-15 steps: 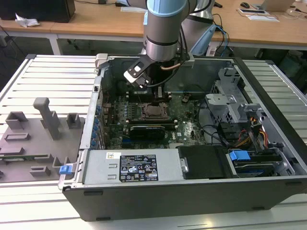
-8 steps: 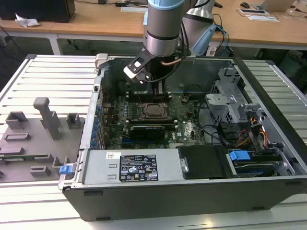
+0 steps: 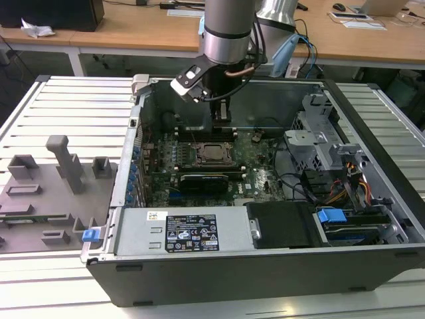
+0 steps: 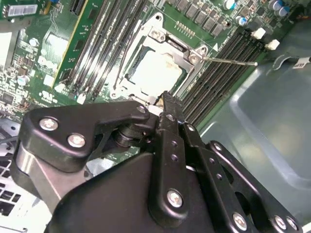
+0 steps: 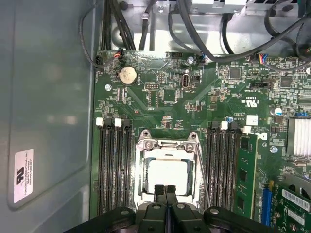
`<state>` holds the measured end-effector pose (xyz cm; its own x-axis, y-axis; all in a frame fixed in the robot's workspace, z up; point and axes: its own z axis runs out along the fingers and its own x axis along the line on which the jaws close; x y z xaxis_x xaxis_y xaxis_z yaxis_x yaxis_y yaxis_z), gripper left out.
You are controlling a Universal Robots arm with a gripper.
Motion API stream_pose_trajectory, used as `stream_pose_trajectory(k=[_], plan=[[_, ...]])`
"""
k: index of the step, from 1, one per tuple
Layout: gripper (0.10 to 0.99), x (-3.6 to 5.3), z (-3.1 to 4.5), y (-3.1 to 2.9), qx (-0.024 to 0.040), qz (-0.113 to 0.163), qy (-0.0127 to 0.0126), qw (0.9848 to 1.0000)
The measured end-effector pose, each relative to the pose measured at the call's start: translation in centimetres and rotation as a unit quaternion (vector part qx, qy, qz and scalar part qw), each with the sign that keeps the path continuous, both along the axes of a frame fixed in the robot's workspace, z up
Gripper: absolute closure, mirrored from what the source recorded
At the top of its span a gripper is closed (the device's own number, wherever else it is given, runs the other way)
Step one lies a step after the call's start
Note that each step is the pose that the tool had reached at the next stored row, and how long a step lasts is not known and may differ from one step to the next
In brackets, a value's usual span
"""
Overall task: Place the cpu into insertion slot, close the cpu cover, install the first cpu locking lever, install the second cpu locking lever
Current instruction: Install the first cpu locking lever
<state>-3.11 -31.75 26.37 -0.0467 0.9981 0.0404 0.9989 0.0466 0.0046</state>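
The cpu lies in the insertion slot of the green motherboard, its pale top showing through the cut-out. The silver cpu cover lies flat over it, and its frame rings the chip. One thin locking lever sticks out sideways over the memory slots. The other lever runs along the opposite side of the socket. My gripper hangs just above the socket's edge, its black fingertips pressed together with nothing between them. In the exterior view the gripper stands over the far side of the socket.
Black memory slots flank the socket on both sides. A black card, the power supply, cables and a drive cage fill the open case. A grey fixture tray lies on the table at the exterior view's left.
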Motion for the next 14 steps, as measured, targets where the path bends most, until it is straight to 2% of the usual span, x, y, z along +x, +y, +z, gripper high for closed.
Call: stream_pose_trajectory(k=[3,5,8,12,14], plan=[[0.98,0.0,0.01,0.0,-0.0002,0.035,0.0001,0.9994],[0.98,0.0,0.0,0.0,-0.0002,0.072,0.0001,0.9974],[0.98,0.0,-0.02,0.0,-0.0001,0.098,0.0001,0.9952],[0.98,0.0,-0.03,0.0,0.0,0.114,0.0001,0.9935],[0.98,0.0,-0.03,0.0,0.0,0.133,0.0001,0.9911]])
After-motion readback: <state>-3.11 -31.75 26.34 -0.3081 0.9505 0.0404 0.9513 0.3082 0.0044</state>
